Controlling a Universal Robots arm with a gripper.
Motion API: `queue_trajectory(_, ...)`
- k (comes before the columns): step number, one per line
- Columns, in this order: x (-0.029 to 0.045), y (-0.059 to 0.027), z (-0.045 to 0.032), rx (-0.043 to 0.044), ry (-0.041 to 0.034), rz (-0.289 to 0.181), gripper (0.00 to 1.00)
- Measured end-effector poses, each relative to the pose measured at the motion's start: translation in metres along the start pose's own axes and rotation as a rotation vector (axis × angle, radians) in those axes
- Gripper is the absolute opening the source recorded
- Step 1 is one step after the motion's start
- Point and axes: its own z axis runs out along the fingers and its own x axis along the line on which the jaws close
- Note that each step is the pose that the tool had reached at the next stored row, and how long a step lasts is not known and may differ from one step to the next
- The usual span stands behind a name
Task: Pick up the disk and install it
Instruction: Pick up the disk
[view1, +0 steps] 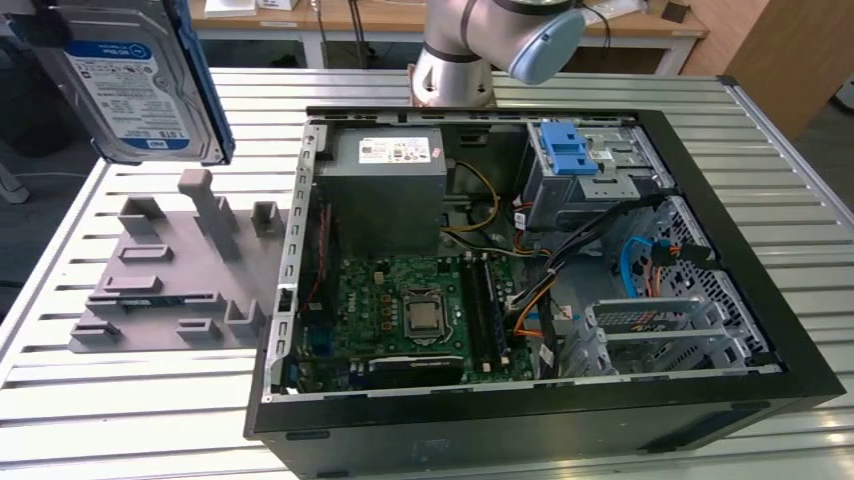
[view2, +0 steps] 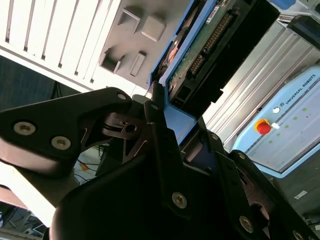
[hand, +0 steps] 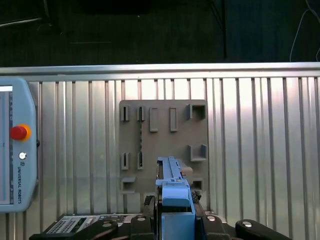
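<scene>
The disk (view1: 134, 85) hangs nearest the lens in the exterior view, held on edge in the air above the grey slotted stand (view1: 174, 270) and clear of it, with its blue-and-white label facing the camera and the blue bracket running down one side. In the second wrist view the hand (view2: 172, 125) is closed on the disk (view2: 200, 50), a black finger (view2: 160, 150) pressed to each side of the blue bracket, and the green circuit board and connector pins show on the disk's underside. The first wrist view looks down past the hand (hand: 176, 214) and the edge-on disk (hand: 172, 175) to the stand (hand: 165, 135), where one pair of slots holds a thin memory stick on edge. The stand lies flat on the slatted metal table (view1: 134, 400). Just beside the stand, on the exterior view's right of it, sits the open black computer case (view1: 534, 430). Inside the case, on the side nearest the stand, are the grey power supply (view1: 380, 190) with its white sticker and the green motherboard (view1: 400, 300). On the side of the case away from the stand are a metal drive bay (view1: 587, 175) carrying a blue latch, a bundle of cables (view1: 534, 290) and a bare metal cage (view1: 661, 325). The arm's base (view1: 454, 70) stands on the table beyond the case. A teach pendant (hand: 15, 145) with a red button lies on the table, apart from the stand.
</scene>
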Motion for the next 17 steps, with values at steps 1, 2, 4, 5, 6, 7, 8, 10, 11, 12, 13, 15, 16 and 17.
queue_trajectory(1,0.0008,-0.0017,-0.0001,-0.0003,0.0001,0.0,0.36)
queue_trajectory(2,0.0015,-0.0035,-0.0001,-0.0005,0.0,0.0,0.36)
queue_trajectory(4,0.0026,-0.0054,-0.0002,-0.0007,0.0001,-0.001,0.36)
queue_trajectory(5,0.003,-0.006,-0.0002,-0.0007,0.0001,-0.003,0.36)
queue_trajectory(6,0.0032,-0.0065,-0.0002,-0.0008,0.0001,-0.006,0.36)
queue_trajectory(7,0.0033,-0.0067,-0.0003,-0.001,0.0004,-0.01,0.36)
queue_trajectory(8,0.0033,-0.0069,-0.0003,-0.0011,0.0004,-0.015,0.36)
queue_trajectory(10,0.0035,-0.0074,-0.0003,-0.0014,0.0007,-0.027,0.36)
queue_trajectory(11,0.0036,-0.0076,-0.0003,-0.0015,0.0009,-0.032,0.36)
queue_trajectory(12,0.0038,-0.0079,-0.0003,-0.0016,0.0011,-0.037,0.36)
queue_trajectory(13,0.0042,-0.0082,-0.0003,-0.0017,0.0011,-0.04,0.36)
queue_trajectory(15,0.0053,-0.0096,-0.0004,-0.0018,0.0012,-0.042,0.36)
queue_trajectory(16,0.0058,-0.0111,-0.0004,-0.0018,0.0012,-0.042,0.36)
queue_trajectory(17,0.0064,-0.0128,-0.0005,-0.0022,0.0012,-0.042,0.36)
